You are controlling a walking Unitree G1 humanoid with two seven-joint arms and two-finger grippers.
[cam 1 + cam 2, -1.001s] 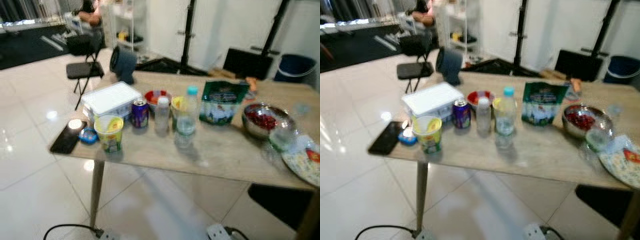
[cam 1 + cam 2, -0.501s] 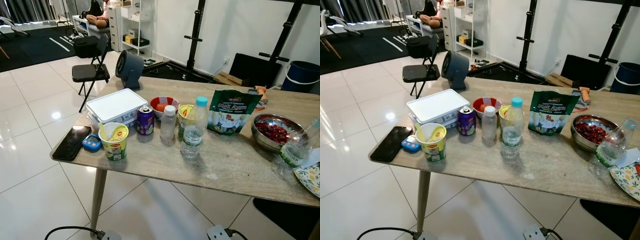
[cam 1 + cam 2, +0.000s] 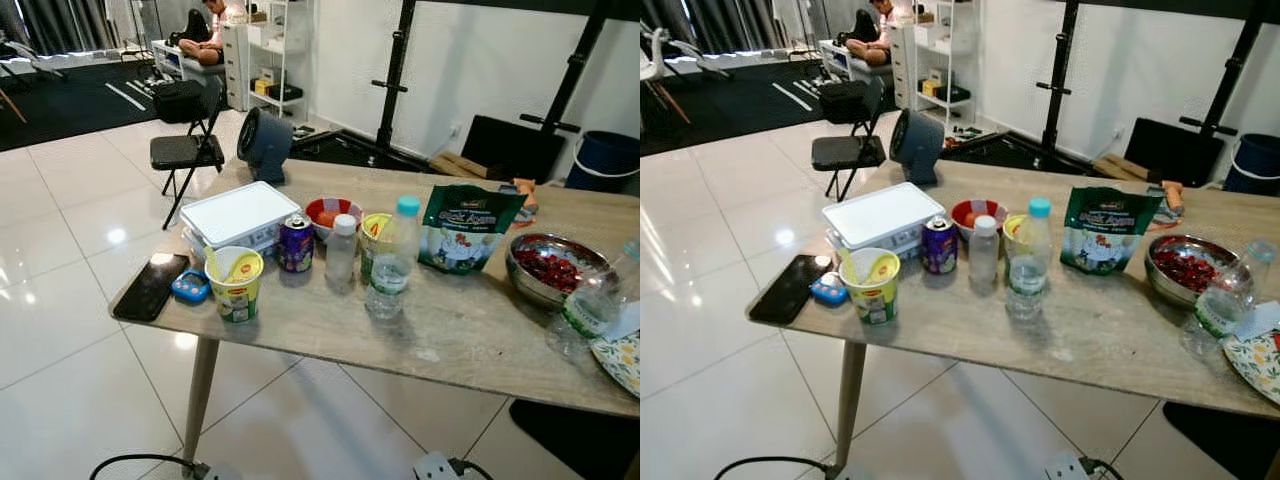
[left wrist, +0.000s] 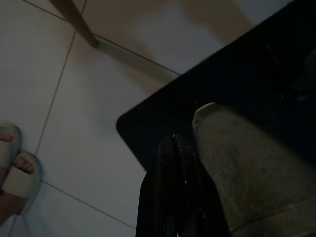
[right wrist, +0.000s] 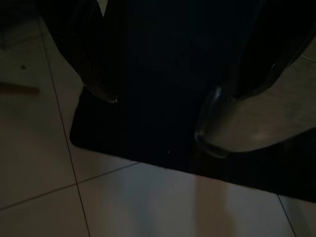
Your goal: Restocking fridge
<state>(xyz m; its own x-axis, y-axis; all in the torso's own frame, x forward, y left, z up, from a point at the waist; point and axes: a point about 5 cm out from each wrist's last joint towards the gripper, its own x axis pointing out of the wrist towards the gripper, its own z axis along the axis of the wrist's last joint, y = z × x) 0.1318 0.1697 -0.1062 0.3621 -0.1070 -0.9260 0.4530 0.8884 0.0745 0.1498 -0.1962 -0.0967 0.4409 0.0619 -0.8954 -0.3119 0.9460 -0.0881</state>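
My view has sharpened and crept a little closer over the last second: the smear of walking is gone and the table [image 3: 470, 335] now sits crisp ahead of me, which I take to mean I have nearly stopped in front of the goods I am to carry to the fridge. Nothing on the table has moved; only my head has. Along the near side stand a yellow cup noodle tub [image 3: 235, 284], a purple drink can [image 3: 296, 243], a small white-capped bottle [image 3: 342, 253] and a clear water bottle with a blue cap [image 3: 391, 259], with a white lidded container [image 3: 238, 215] behind them and a green snack bag [image 3: 460, 228] upright further along. A steel bowl of red fruit [image 3: 553, 269] and a second, tilted water bottle [image 3: 590, 306] lie toward my right, just beside a patterned plate [image 3: 622, 357] at the table's edge. A black phone [image 3: 152, 286] and a small blue gadget [image 3: 189, 287] rest at the left corner. Both arms hang idle by my legs: the left gripper [image 4: 177, 197] points at the floor over a dark mat, its fingers pressed together with nothing between them; the right gripper [image 5: 163, 94] hangs with its fingers spread wide and bare. I judge the task barely begun, with the first reach yet to come.
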